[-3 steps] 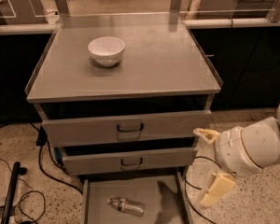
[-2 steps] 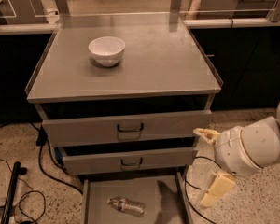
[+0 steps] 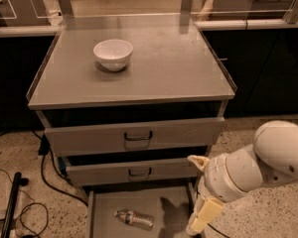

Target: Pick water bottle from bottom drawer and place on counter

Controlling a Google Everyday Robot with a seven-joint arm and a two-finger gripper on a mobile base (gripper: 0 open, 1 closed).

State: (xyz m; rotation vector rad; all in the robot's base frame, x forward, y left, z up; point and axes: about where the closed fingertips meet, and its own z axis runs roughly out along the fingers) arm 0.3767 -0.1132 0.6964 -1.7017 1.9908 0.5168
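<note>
White bowl [image 3: 113, 53] stands on the counter [image 3: 184, 68], toward 10 o'clock of its top. Below it, the bottom drawer [image 3: 103, 205] is open. The water bottle [image 3: 134, 218] lies on its side on the drawer floor. At 3 o'clock of the bottle, at the drawer's right edge, the gripper [image 3: 193, 193] hangs apart from it, fingers spread wide and holding nothing.

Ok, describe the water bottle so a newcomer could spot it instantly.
Find the grey drawer cabinet and its pulled-out bottom drawer. The water bottle lies on its side on that floor, left of the open gripper. It is the drawer's only item: clear plastic, unlike the white bowl on the counter.
</note>
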